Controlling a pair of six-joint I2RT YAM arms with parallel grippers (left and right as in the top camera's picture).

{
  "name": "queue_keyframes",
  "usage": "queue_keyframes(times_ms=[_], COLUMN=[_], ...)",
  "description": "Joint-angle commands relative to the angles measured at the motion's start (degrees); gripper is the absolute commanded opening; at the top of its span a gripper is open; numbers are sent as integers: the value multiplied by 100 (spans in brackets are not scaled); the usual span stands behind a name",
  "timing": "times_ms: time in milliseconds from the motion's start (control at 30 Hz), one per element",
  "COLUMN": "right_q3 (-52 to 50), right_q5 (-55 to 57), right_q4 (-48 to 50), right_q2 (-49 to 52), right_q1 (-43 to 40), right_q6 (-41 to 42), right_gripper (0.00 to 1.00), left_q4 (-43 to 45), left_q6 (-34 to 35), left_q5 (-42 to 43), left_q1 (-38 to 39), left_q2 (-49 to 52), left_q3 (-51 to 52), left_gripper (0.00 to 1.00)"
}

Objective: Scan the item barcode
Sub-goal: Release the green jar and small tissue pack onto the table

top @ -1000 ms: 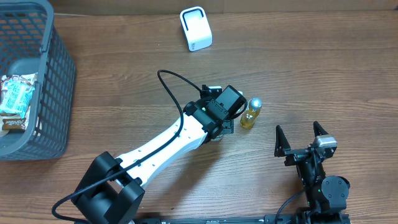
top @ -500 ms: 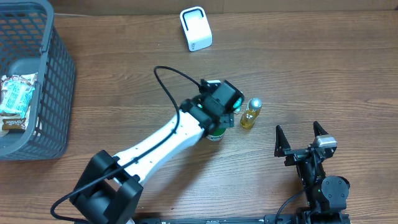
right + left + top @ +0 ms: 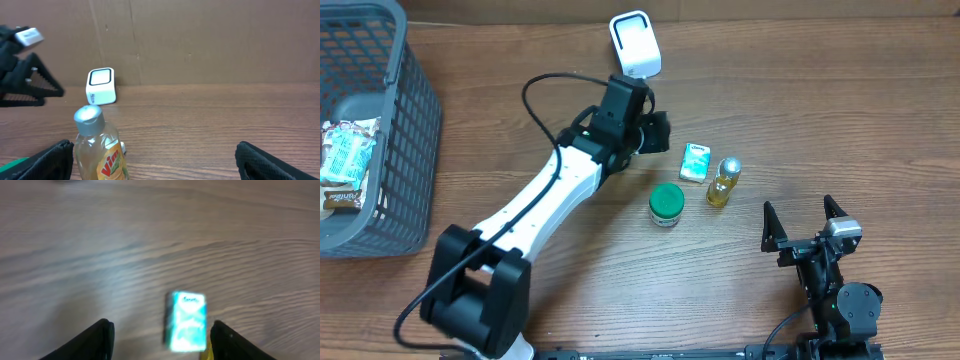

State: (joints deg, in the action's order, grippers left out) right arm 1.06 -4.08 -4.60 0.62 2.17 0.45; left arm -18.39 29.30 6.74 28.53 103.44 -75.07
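Observation:
A small teal box lies flat on the table, left of a yellow Vim bottle with a silver cap. A green-lidded jar stands just in front of them. My left gripper hovers open up and to the left of the box, holding nothing. In the left wrist view the box is blurred on the wood between and beyond the black fingers. The white scanner stands at the back. My right gripper is open and empty, with the bottle near its left finger.
A grey mesh basket with snack packets sits at the far left. In the right wrist view the scanner stands against a cardboard wall, and the left gripper's fingers show at the left edge.
My left arm has swung back and to the left, toward the scanner. The teal box and the green-lidded jar, covered by it before, now show on the table. The right arm has not moved.

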Motion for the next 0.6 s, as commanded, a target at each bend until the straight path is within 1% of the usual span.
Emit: queue_keyframes(times_ms=[0,100,200,267,500,567], right_q3=[-61,-61,-61,-61,-61,-61], right_q5=[20,20,20,20,20,20], right_q4=[20,17,17,20,20,20], right_q2=[-46,-46,-46,-46,-46,-46], right_q1=[-26,-26,-26,-26,-26,-26], right_q6=[24,24,24,24,24,24], right_gripper=[100,100,100,100,100,100], left_q4=[374,702,1137,1311,1329,1314], left_q6=[-479,-490,-492,-509,-581,-667], left_q5=[348,367,752,855,831,837], left_q1=[149,188,229,260,278,284], left_q2=[509,800,1169,1360,1821,1893], left_q3=[-94,-96,-96,-96,-96,-96], left_gripper=[64,64,61,59,56,54])
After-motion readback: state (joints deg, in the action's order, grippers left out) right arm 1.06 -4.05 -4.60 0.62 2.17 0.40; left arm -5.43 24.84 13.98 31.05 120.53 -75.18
